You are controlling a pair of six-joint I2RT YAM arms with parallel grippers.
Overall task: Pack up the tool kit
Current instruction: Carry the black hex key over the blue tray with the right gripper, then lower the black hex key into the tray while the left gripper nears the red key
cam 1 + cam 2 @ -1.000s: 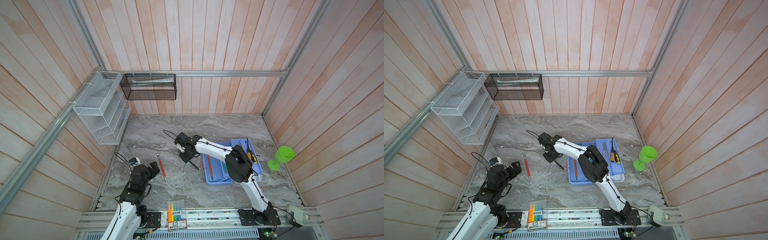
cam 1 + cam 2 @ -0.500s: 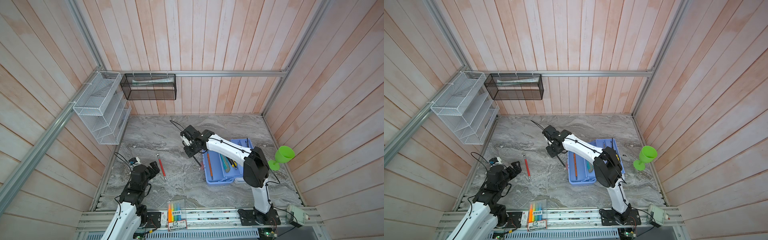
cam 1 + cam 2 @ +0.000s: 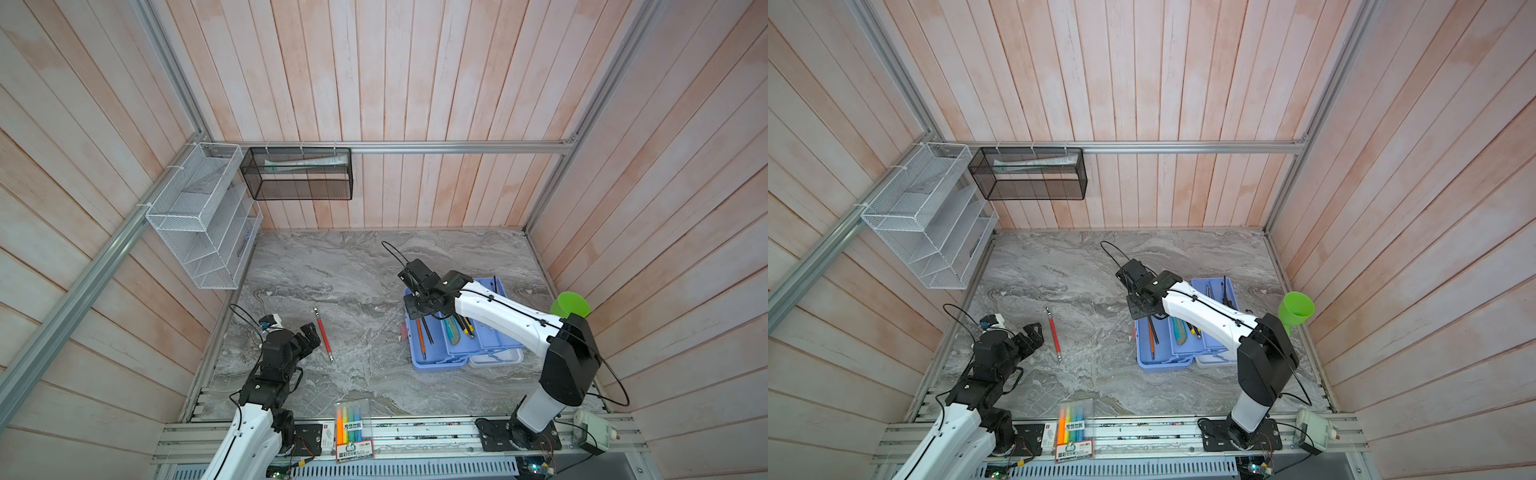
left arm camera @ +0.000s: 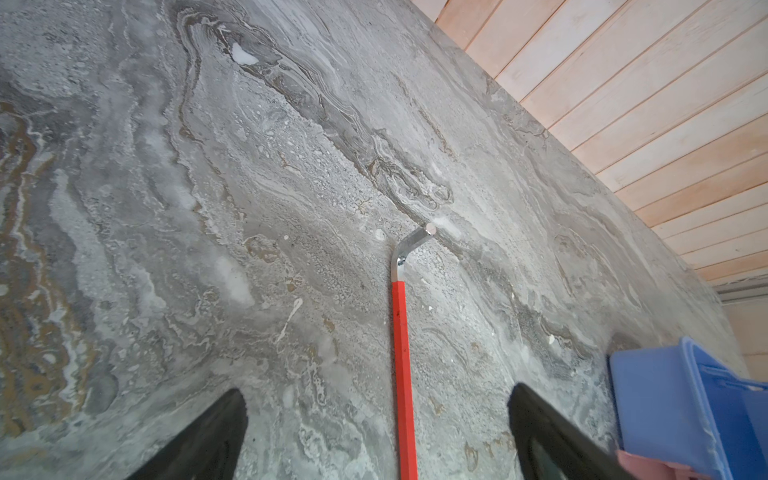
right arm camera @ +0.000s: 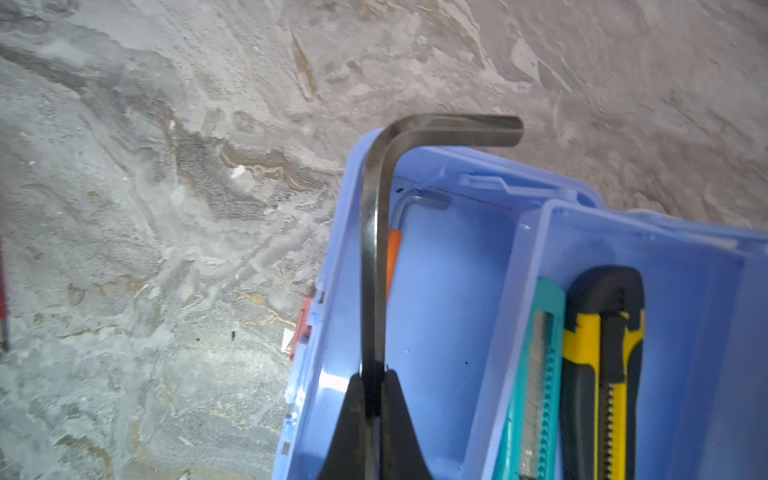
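Tool kit [image 3: 438,362] below right jaws, tight on dark hex key [image 5: 374,249]; left jaws wide apart.

The right claw [image 5: 372,388] has swung in off the bare worktop [image 3: 357,291] and now hangs over the left end of the case [image 3: 436,365]. The hex key [image 5: 373,249] it pinches has come with it and dangles above the left compartment, beside the orange tool [image 5: 394,262]. The arm's elbow [image 3: 571,353] has pulled back to the right, uncovering the teal knife [image 5: 552,353].
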